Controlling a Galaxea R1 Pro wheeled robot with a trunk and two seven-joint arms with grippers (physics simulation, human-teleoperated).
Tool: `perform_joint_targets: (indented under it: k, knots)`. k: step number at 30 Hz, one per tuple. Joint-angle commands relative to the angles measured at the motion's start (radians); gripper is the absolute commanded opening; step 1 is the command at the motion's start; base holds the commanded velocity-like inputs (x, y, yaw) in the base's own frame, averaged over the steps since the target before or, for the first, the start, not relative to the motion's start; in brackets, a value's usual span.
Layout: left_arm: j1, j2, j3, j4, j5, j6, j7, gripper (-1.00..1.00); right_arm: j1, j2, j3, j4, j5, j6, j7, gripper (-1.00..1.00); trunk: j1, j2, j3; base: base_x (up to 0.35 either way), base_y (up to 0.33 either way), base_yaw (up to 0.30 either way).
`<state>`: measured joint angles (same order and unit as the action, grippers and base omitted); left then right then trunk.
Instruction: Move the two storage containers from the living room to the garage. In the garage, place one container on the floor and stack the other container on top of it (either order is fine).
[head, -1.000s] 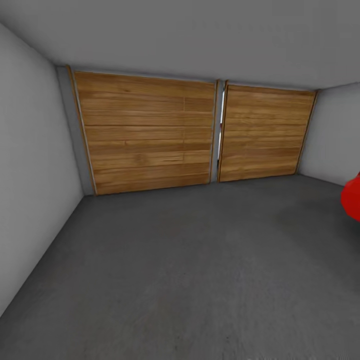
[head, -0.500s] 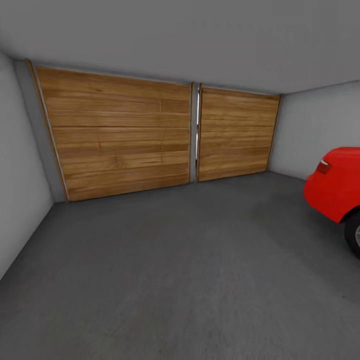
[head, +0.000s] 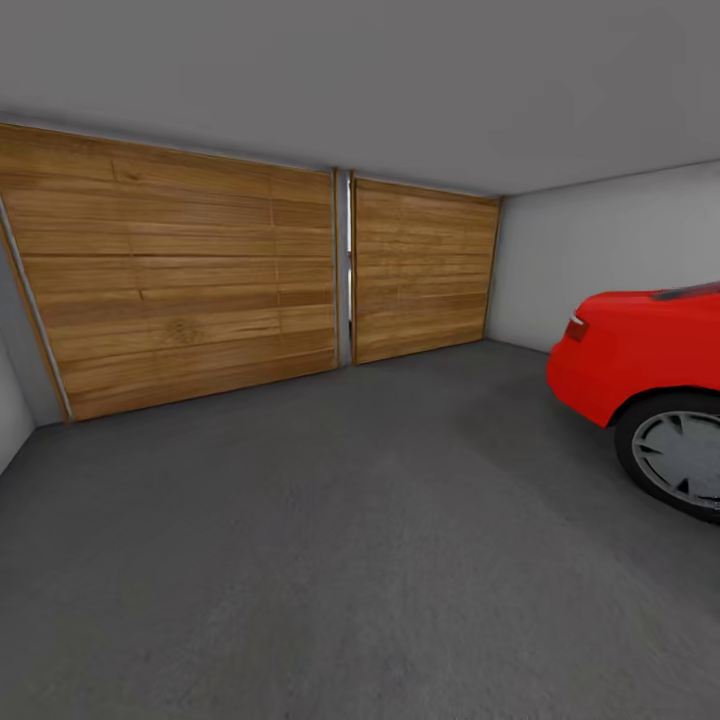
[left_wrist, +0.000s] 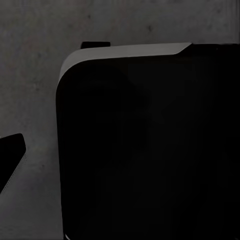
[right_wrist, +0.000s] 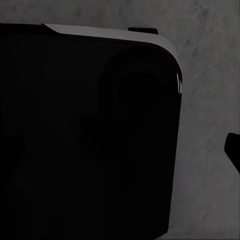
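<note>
I am in the garage, with pale grey walls (head: 600, 260) and a dark grey concrete floor (head: 330, 540) spreading out ahead of me. The two storage containers and the living room are out of view. In the left wrist view a black fingertip (left_wrist: 10, 160) pokes in over the concrete beside my dark base (left_wrist: 150, 145). In the right wrist view a black fingertip (right_wrist: 234, 150) sits at the frame edge beside the same dark body (right_wrist: 85, 130). Neither view shows whether the jaws are open or shut.
Two wide wooden garage doors (head: 180, 270) (head: 420, 265) close the far wall. A red car (head: 640, 350) with its wheel (head: 680, 455) stands at the right. The left wall (head: 10, 420) meets the floor at the far left.
The head camera has swung to the right. The doors have slid left in the picture and much more of the red car has come into view.
</note>
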<state>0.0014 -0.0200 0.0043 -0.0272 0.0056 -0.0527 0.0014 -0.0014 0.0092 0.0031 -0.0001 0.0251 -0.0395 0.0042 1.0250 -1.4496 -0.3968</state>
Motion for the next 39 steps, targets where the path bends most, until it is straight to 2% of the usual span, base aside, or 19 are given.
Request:
perform_joint_targets:
  k: [1,39]
  knots:
    - [0.0,0.0,0.0,0.0,0.001,-0.003,0.0,1.0,0.0,0.0,0.0,0.0,0.003,-0.003,0.0,1.0,0.0,0.0,0.0,0.0,0.0,-0.294]
    - [0.0,0.0,0.0,0.0,0.001,-0.003,0.0,1.0,0.0,0.0,0.0,0.0,0.003,-0.003,0.0,1.0,0.0,0.0,0.017,0.0,0.0,-0.294]
